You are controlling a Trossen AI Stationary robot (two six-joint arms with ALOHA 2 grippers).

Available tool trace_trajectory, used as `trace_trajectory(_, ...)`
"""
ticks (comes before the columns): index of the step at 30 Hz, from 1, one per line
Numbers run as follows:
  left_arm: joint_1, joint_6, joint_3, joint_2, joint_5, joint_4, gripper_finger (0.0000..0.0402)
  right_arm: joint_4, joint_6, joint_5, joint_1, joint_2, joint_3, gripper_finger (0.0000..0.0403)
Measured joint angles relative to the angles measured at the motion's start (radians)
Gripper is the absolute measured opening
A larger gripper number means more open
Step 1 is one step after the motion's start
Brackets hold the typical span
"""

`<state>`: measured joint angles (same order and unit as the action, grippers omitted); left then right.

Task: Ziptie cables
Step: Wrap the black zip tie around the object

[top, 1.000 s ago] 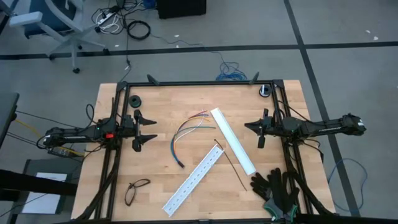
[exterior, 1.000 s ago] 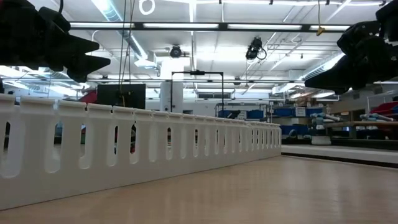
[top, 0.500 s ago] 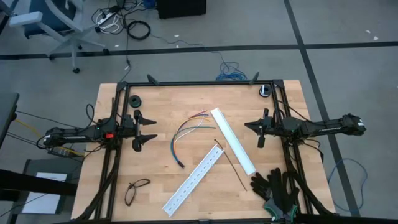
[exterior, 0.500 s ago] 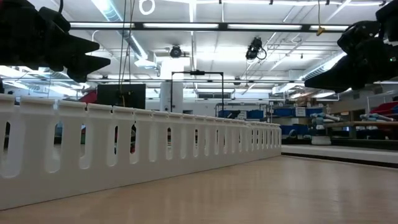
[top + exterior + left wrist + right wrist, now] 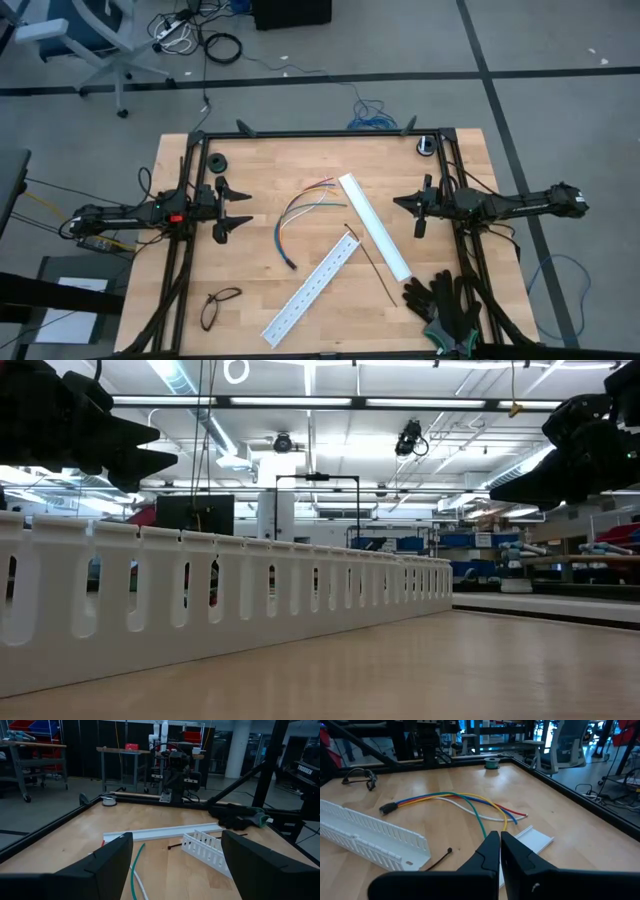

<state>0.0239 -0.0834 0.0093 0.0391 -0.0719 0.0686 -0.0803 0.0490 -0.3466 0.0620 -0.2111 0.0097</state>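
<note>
The cables (image 5: 298,215) lie loose on the wooden table's middle, curving from a dark-sheathed end (image 5: 387,808) into a fan of blue, green, yellow, red and white wires (image 5: 465,800). A thin black ziptie (image 5: 370,262) lies flat between the two white rails. My left gripper (image 5: 243,208) hovers open at the table's left, level, pointing at the cables, with nothing between its fingers (image 5: 175,870). My right gripper (image 5: 405,205) hovers shut at the right, its tips (image 5: 495,837) to the right of the flat rail, holding nothing.
A flat white rail (image 5: 375,227) and a perforated white rail (image 5: 310,288) lie right of and near the cables. Black gloves (image 5: 445,300) sit at the near right corner, glasses (image 5: 220,305) near left, a green roll far left, and a black-and-white roll far right.
</note>
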Motion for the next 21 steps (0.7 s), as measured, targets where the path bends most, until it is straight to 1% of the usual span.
trace_trajectory(21, 0.000, 0.000, 0.000, 0.000, 0.000, 0.000, 0.0280, -0.014, 0.011, 0.001, 0.000, 0.000, 0.000, 0.0001)
